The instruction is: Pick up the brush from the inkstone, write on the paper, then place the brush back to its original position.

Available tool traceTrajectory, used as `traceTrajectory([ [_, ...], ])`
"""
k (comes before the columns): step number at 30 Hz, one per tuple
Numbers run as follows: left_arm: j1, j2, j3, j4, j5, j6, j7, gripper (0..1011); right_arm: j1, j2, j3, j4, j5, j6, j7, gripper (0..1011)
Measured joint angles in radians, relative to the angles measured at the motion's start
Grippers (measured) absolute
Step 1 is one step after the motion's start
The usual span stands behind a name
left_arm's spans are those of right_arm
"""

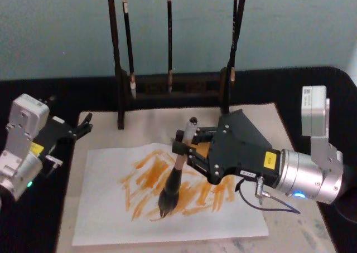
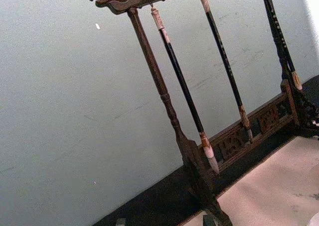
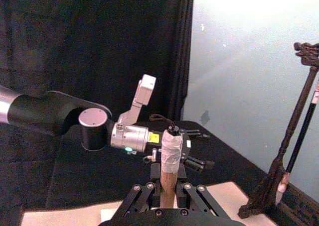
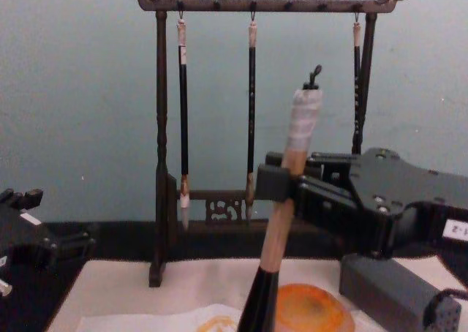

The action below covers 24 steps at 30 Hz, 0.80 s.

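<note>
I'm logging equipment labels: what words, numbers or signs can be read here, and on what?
No text is readable.
Yellow sticker on the right gripper: too blurred.
Yellow tag by the left gripper: too blurred.
White label on the right gripper's body: blurred, cut off.
Faint marks on a hanging brush handle: too small.

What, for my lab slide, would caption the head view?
Right gripper holds the large tan-handled, black-bristled brush tip-down on the white paper sheet streaked orange; left gripper parked alongside.
</note>
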State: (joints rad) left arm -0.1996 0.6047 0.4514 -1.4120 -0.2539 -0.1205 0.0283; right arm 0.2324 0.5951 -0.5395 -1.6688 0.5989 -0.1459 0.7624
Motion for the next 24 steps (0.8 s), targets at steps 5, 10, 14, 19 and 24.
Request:
traceTrajectory([
  [5,0.0,0.0,0.0,0.0,0.0,0.0,0.0,1001,0.002,-0.001,-0.012,0.002,-0.007,0.001,0.0,169],
  [10,0.0,0.0,0.0,0.0,0.0,0.0,0.0,1001,0.006,-0.007,-0.021,0.011,-0.012,0.003,-0.001,169],
  [14,0.0,0.0,0.0,0.0,0.0,0.0,0.0,1001,0.007,-0.009,-0.025,0.016,-0.013,0.005,-0.002,169],
  [19,0.0,0.0,0.0,0.0,0.0,0.0,0.0,1001,0.008,-0.012,-0.027,0.025,-0.015,0.006,-0.006,169],
  [24,0.0,0.0,0.0,0.0,0.0,0.0,0.0,1001,0.008,-0.014,-0.027,0.031,-0.018,0.006,-0.012,169],
])
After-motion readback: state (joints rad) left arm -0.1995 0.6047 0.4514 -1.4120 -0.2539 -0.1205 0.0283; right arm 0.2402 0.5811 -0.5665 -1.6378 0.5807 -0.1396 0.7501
